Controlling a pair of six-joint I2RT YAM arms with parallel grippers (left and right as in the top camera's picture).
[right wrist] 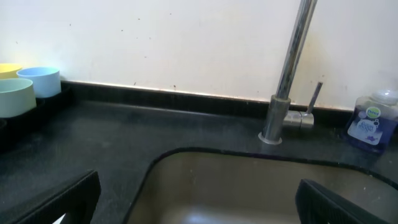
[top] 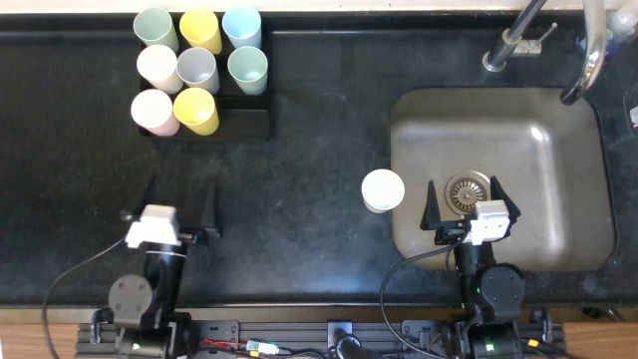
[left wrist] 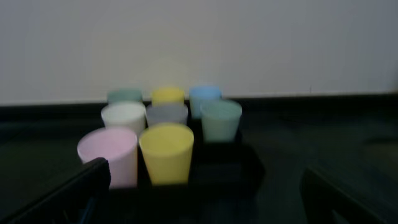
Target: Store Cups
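A black tray [top: 251,124] at the counter's back left holds several upright cups in pastel colours, among them a pink cup [top: 154,112] and a yellow cup [top: 196,110] in its front row; the front right slot is bare. The same tray [left wrist: 245,171] and cups lie ahead in the left wrist view. A lone white cup [top: 383,189] stands upright on the counter just left of the sink [top: 558,110]. My left gripper [top: 179,201] is open near the front edge, well short of the tray. My right gripper [top: 467,199] is open over the sink's front left part, to the right of the white cup.
A chrome tap [top: 513,35] rises behind the sink, with a blue soap bottle [right wrist: 371,121] to its right. The drain [top: 467,189] lies between my right gripper's fingers. Dark counter [top: 319,150] stretches between tray and sink.
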